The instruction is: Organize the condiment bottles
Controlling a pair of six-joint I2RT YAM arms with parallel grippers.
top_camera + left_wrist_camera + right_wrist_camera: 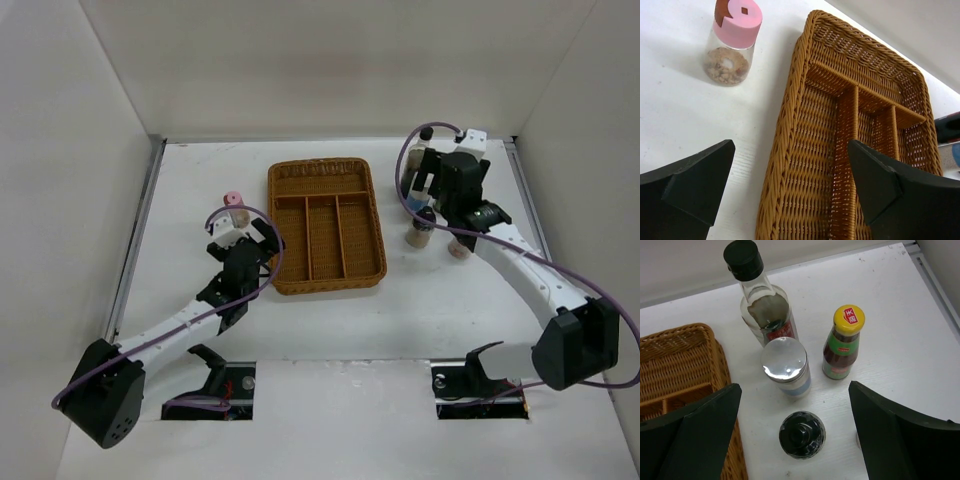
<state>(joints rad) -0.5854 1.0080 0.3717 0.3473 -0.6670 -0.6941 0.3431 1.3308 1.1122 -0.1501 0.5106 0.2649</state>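
The pink-lidded jar [232,198] stands left of the brown wicker tray [278,230] and shows in the left wrist view [732,42]. My left gripper [262,240] is open and empty over the tray's left rim [785,145]. My right gripper [432,205] is open and empty above a cluster right of the tray. The cluster holds a tall black-capped bottle [760,295], a grey-lidded blue-labelled jar [785,365], a yellow-capped bottle [842,342] and a short dark black-capped bottle [802,434], which stands between my fingers, below them. The squat white-lidded jar [460,246] is mostly hidden.
The tray [685,365] has one crosswise compartment at the back and three long ones, all empty. White walls enclose the table on three sides. A metal rail [525,190] runs along the right edge.
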